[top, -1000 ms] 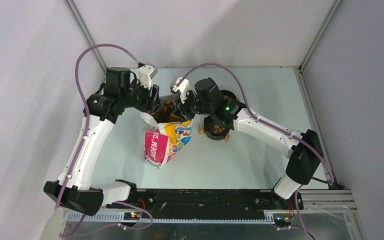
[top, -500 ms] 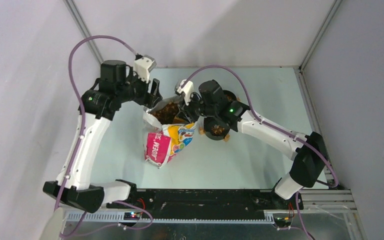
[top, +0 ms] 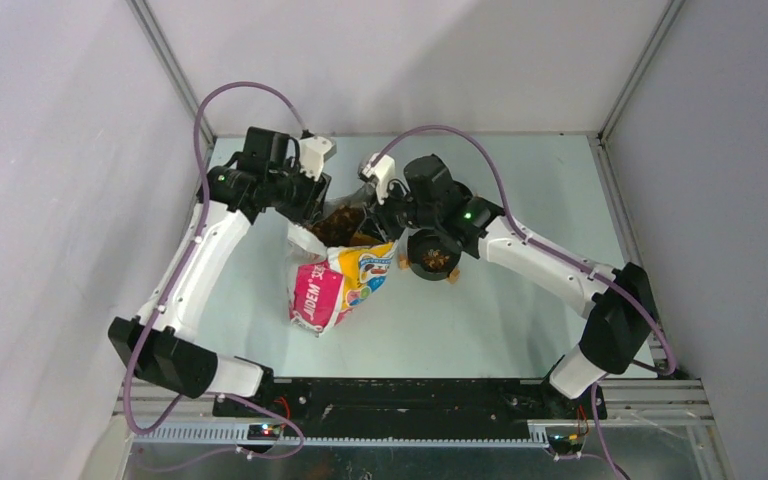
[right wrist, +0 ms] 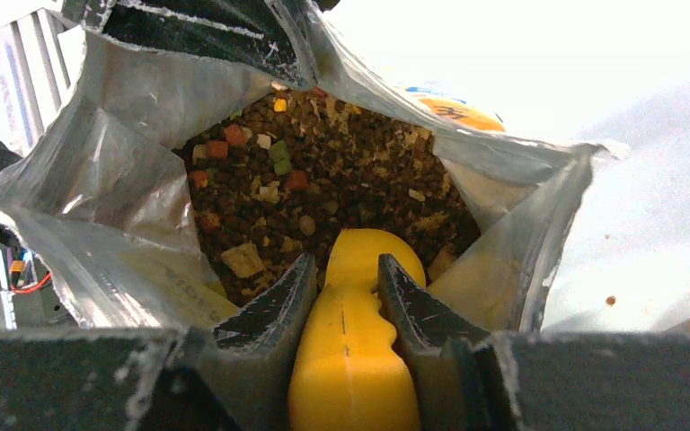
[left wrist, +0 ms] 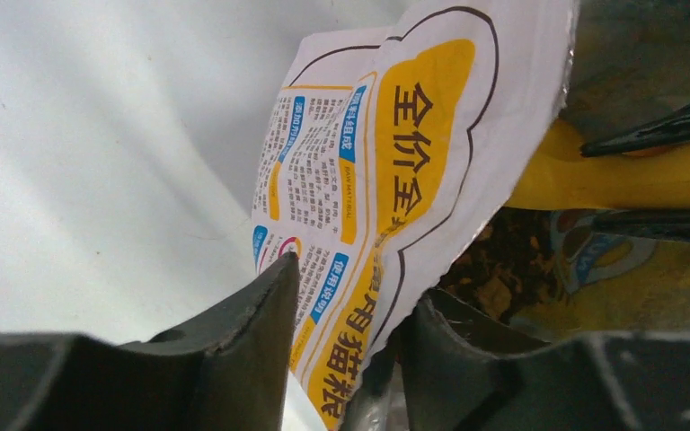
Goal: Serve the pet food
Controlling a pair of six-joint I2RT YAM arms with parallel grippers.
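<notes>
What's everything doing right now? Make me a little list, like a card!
bag: open at the top
pet food: inside the bag
scoop: yellow, dipped into the bag, tip at the food
right hand: shut on the scoop's handle
left hand: fingers apart, bag's edge between them
bowl: dark, beside the bag, something brown inside

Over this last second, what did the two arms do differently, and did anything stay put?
The left arm drew back slightly from the bag, then swung in to the right; the left pincer now straddles the bag's rim, though a firm grip cannot be confirmed. The right pincer stayed shut on the yellow scoop over the pet food. Bag and bowl did not move.
</notes>
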